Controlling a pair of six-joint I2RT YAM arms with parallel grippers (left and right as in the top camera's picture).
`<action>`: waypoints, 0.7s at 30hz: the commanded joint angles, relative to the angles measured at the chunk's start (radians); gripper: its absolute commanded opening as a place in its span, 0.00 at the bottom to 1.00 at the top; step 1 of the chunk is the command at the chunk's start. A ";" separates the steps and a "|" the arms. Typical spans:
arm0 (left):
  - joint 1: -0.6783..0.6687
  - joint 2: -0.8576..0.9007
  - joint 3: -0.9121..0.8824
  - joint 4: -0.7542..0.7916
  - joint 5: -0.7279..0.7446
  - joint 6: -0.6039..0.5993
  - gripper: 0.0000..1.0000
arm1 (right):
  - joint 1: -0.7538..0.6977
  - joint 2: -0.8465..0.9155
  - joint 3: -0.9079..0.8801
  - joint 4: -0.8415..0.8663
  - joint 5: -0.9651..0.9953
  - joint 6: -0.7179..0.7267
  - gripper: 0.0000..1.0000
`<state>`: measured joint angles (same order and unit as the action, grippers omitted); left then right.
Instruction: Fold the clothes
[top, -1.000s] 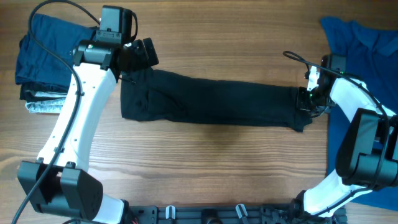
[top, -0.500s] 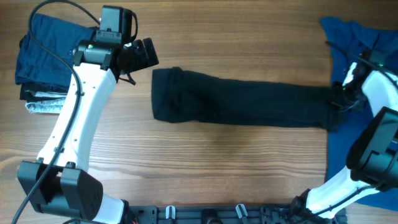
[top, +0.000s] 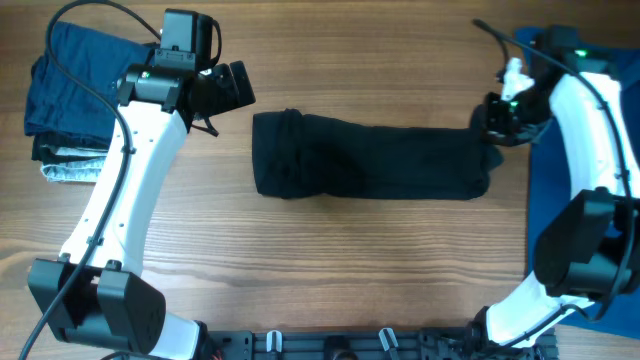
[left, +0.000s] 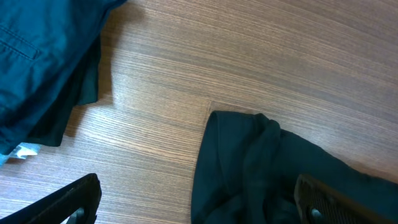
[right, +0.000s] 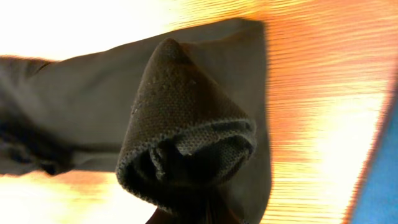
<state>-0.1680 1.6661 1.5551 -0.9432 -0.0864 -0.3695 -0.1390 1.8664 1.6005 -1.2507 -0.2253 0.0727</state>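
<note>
Wooden bench (top: 350, 260) | left claw (top: 232, 90): jaws wide apart, holding nothing, near left end of black shirt (top: 370, 170) | right claw (top: 495, 125): clamped on black shirt's bunched right end

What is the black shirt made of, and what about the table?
The black shirt looks like soft knitted cloth with a matte finish. Close up in the right wrist view it shows tiny bumpy loops, and it bunches and droops. Which fibre it is, I cannot tell. The table looks like wood, or a wood-look top, and smooth: it has long brown grain lines.
</note>
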 joint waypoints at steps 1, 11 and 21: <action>0.003 0.005 -0.003 -0.001 -0.016 -0.006 1.00 | 0.083 -0.024 0.008 0.014 -0.039 0.062 0.04; 0.003 0.005 -0.003 -0.001 -0.016 -0.006 1.00 | 0.318 -0.007 -0.235 0.376 -0.098 0.096 0.08; 0.003 0.005 -0.003 -0.001 -0.016 -0.005 1.00 | 0.365 -0.006 -0.254 0.435 -0.087 0.192 0.05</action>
<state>-0.1680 1.6665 1.5547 -0.9436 -0.0868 -0.3695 0.2195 1.8660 1.3483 -0.8234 -0.2951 0.2356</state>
